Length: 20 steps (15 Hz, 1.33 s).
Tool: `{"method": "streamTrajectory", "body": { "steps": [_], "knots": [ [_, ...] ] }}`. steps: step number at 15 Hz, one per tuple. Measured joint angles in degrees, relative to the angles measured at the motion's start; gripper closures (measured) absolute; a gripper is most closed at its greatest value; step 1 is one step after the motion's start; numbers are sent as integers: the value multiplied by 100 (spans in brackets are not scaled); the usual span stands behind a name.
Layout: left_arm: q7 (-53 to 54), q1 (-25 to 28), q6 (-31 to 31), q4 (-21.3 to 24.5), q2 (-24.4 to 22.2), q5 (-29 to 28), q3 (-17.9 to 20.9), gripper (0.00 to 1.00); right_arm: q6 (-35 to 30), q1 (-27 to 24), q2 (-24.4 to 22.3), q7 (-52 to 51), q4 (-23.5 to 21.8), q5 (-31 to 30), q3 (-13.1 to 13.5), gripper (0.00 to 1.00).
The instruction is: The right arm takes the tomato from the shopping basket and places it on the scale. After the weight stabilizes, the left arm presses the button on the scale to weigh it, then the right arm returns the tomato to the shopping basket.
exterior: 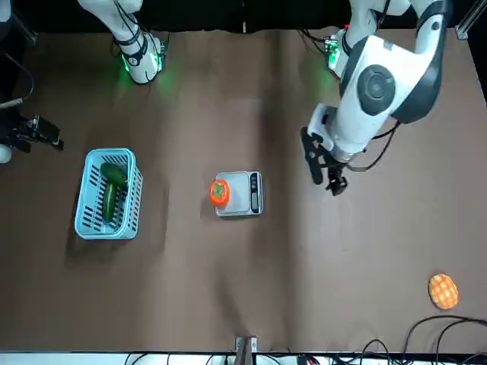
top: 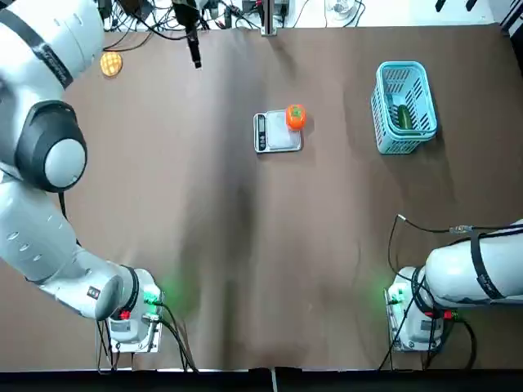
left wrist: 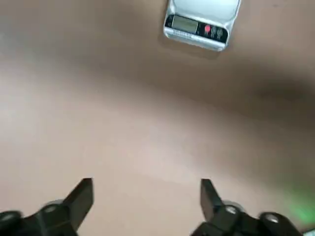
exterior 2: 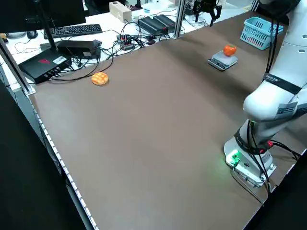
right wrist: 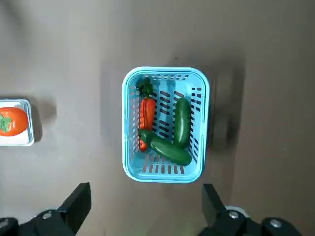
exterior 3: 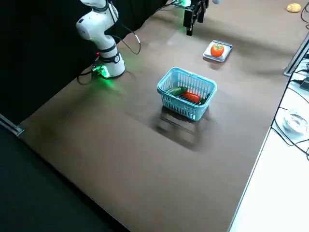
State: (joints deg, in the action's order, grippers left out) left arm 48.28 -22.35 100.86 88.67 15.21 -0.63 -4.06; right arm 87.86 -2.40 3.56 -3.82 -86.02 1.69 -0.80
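Tomato [top: 296, 117] rests on scale [top: 278, 131]; we observe left gripper [left wrist: 147, 196] and right gripper [right wrist: 146, 199] wide apart, empty.

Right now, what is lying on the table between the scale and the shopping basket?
Bare table only between the scale and the shopping basket, in the top view.

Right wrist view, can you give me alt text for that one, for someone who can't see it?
A light-blue slatted basket on the table holds two dark green vegetables and a carrot. To its left in the image, a tomato sits on a partly visible scale. The right gripper is open.
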Motion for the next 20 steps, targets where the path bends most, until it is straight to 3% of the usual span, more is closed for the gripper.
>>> {"method": "streamTrajectory", "body": {
  "steps": [1,7,14,16,20],
  "knots": [
    [-5,85,-149,0,-63,0,5,0,0,0,0,0,0,0,-1,0],
    [-110,816,-1150,4,-542,-2,32,0,0,0,0,0,-1,0,-7,1],
    [-714,1742,-1537,19,-584,-9,43,0,94,0,0,0,-3,14,-8,0],
    [-851,2166,-1931,-88,-607,-9,33,0,114,0,2,0,-6,15,-6,0],
    [-2077,2379,-2318,-253,-688,-9,21,0,126,0,7,0,-11,14,-5,0]
  ]
}}
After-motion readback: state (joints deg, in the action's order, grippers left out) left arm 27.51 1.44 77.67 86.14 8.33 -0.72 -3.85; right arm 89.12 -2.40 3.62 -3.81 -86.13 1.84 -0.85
